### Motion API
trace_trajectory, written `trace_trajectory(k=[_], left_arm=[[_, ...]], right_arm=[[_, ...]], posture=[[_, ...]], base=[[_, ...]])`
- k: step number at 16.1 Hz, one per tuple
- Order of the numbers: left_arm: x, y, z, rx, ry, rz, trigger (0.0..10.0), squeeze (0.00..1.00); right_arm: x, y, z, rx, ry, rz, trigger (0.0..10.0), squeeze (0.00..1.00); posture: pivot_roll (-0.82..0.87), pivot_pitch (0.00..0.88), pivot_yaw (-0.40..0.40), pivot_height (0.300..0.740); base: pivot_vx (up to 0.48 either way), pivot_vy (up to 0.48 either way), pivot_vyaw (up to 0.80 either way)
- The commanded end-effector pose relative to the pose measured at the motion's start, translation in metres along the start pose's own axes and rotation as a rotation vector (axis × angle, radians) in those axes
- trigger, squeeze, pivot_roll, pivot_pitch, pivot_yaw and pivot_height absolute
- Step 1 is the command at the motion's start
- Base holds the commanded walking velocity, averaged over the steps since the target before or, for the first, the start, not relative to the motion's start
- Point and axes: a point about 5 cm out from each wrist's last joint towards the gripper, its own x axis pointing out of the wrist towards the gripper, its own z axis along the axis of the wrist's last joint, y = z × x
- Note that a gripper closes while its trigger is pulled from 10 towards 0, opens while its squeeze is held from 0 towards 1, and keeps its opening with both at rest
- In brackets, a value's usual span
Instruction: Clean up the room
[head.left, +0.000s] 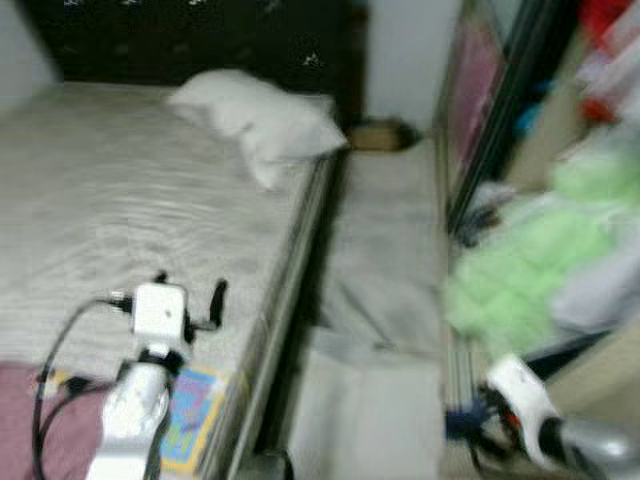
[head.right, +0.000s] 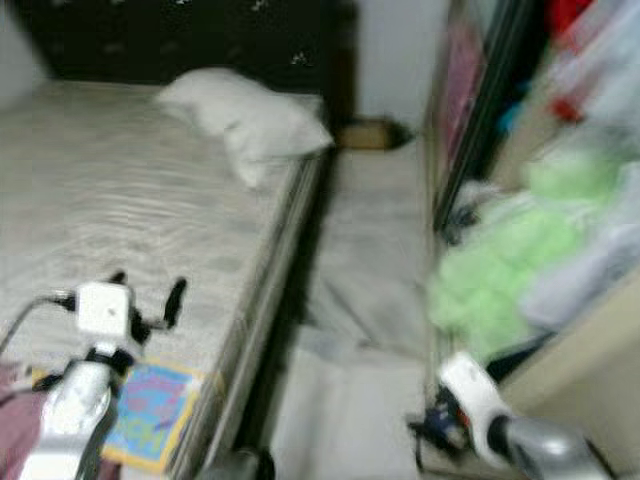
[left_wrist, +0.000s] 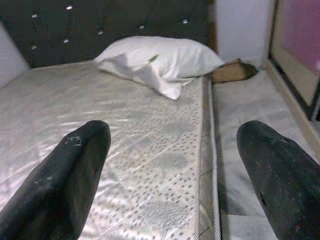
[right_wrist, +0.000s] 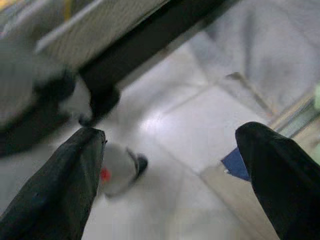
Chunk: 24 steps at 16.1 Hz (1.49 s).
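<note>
Left wrist view: your left gripper (left_wrist: 172, 175) has its two black fingers spread wide with nothing between them, hovering over the pale patterned bare mattress (left_wrist: 100, 130).
Pillow: a soft white rumpled pillow (left_wrist: 160, 60) lies at the head of the mattress, against the dark studded headboard (left_wrist: 100, 25).
Near edge of the mattress: a flat colourful picture book (head.left: 195, 415) lies beside a dull pink cloth (head.left: 40, 420), just below your left arm.
Right gripper: your right gripper (right_wrist: 170, 175) hangs low over the pale tiled floor (right_wrist: 175, 120) beside the bed, fingers wide apart and empty.
Clutter: a heap of light green fabric (head.left: 520, 270) spills from the open wardrobe on your right; the head views are blurred, so its details are unclear.
Step in hand: you appear to be surveying and approaching, with nothing picked up yet.
Next move: settle the view, then choose one item, probably the book nearest your left gripper, and lower onto its edge.
</note>
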Motion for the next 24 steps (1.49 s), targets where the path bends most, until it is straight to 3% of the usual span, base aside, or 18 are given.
trace_trajectory(k=[1,4,7,9,13,17,24], left_arm=[[0.001,0.004,0.002,0.018,-0.002,0.002,10.0,0.00],[0.001,0.004,0.002,0.019,-0.001,0.003,10.0,0.00],[0.000,0.005,0.003,0.023,-0.004,0.010,10.0,0.00],[0.000,0.005,0.003,0.026,-0.005,0.014,10.0,0.00],[0.002,0.004,0.003,0.032,-0.011,0.012,10.0,0.00],[0.005,0.007,0.006,0.037,-0.021,0.043,10.0,0.00],[0.005,0.003,0.006,0.041,-0.019,0.041,10.0,0.00]], right_arm=[[-0.002,0.003,0.024,-0.094,-0.054,0.044,10.0,0.00],[0.000,0.000,0.063,-0.106,-0.204,0.011,10.0,0.00],[0.006,0.015,0.106,-0.082,-0.438,0.016,10.0,0.00],[0.008,0.022,0.122,-0.116,-0.529,-0.019,10.0,0.00],[0.011,0.029,0.150,-0.052,-0.717,-0.150,10.0,0.00],[0.023,0.035,0.163,0.027,-0.783,-0.234,10.0,0.00],[0.030,0.035,0.165,0.034,-0.788,-0.259,10.0,0.00]], posture=[[-0.03,0.069,0.000,0.740],[-0.03,0.069,-0.003,0.740],[-0.01,0.071,-0.007,0.740],[-0.01,0.071,-0.006,0.740],[-0.02,0.071,-0.006,0.740],[-0.01,0.067,-0.007,0.740],[-0.01,0.063,-0.012,0.740]], base=[[0.000,0.000,0.66],[0.000,0.000,0.66],[0.000,0.000,0.44],[0.000,0.000,0.00],[0.000,0.000,0.33],[0.000,0.000,0.73],[0.000,0.000,0.73]])
